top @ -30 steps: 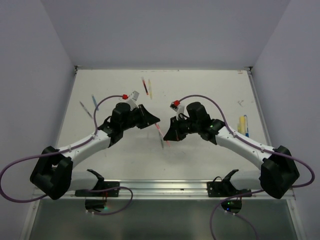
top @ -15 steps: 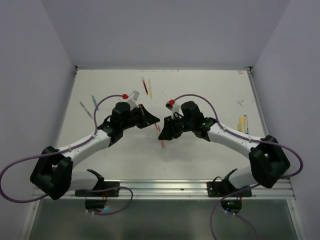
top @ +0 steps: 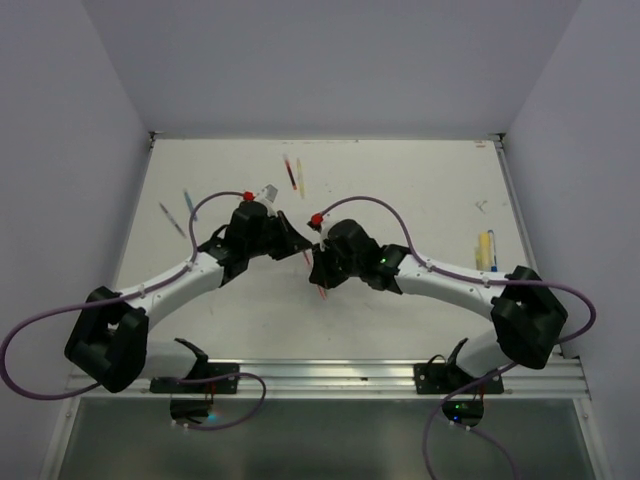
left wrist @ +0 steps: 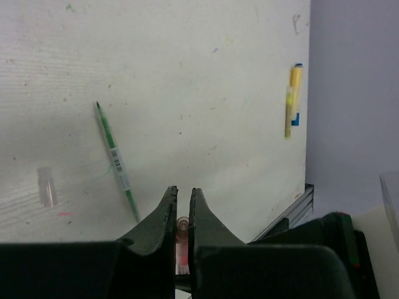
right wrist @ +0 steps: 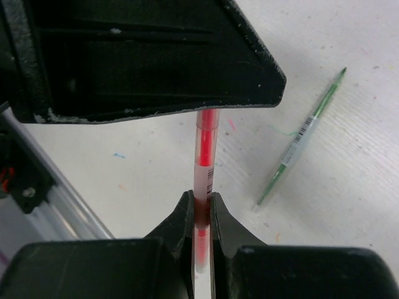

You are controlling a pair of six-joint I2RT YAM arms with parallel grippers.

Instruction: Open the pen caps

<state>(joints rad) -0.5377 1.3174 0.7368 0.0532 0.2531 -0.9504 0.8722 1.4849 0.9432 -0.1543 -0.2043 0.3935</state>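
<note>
One green pen (left wrist: 116, 162), one clear cap (left wrist: 46, 185) beside the green pen.

Item 1: end cap (left wrist: 182, 225) of the red pen (right wrist: 206, 149). Short clear-pinkish stub, pinched between the closed fingers of my left claw (left wrist: 182, 192) and held above the counter (left wrist: 187, 75). I cannot tell whether it is seated on the barrel.

Item 2: loose cap (left wrist: 45, 185). Clear and stubby, lying flat on the counter, apart from any pen.

Item 3: yellow cap (left wrist: 295, 76) and blue cap (left wrist: 295, 118). On pens lying side by side near the counter's right edge. They are too small for me to judge the fit.
</note>
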